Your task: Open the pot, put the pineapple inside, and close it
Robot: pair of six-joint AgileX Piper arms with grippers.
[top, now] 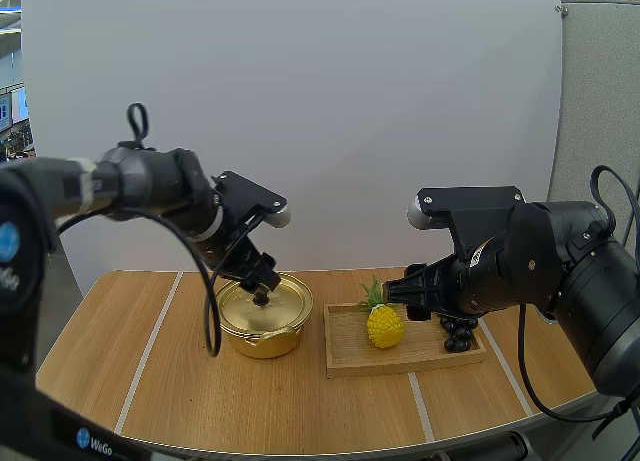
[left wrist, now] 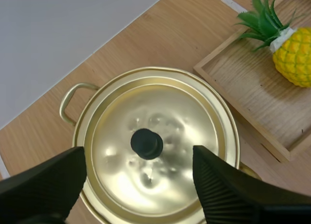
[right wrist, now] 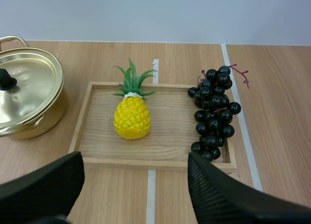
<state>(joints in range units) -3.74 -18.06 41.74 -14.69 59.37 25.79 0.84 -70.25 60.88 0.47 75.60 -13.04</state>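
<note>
A gold pot (top: 266,319) stands on the table with its lid (left wrist: 155,146) on and a black knob (left wrist: 146,143) in the middle. My left gripper (top: 262,281) hovers open just above the knob, its fingers (left wrist: 43,182) spread to either side of it. A yellow pineapple (top: 385,324) with green leaves lies on the wooden tray (top: 345,363). My right gripper (top: 410,296) is open, above and just right of the pineapple (right wrist: 131,116), with nothing between its fingers (right wrist: 228,195).
A bunch of dark grapes (right wrist: 214,110) lies along the tray's (right wrist: 87,112) right side, partly over its rim. Pale tape lines (top: 148,351) run across the wooden table. The pot's loop handle (left wrist: 73,100) sticks out toward the wall.
</note>
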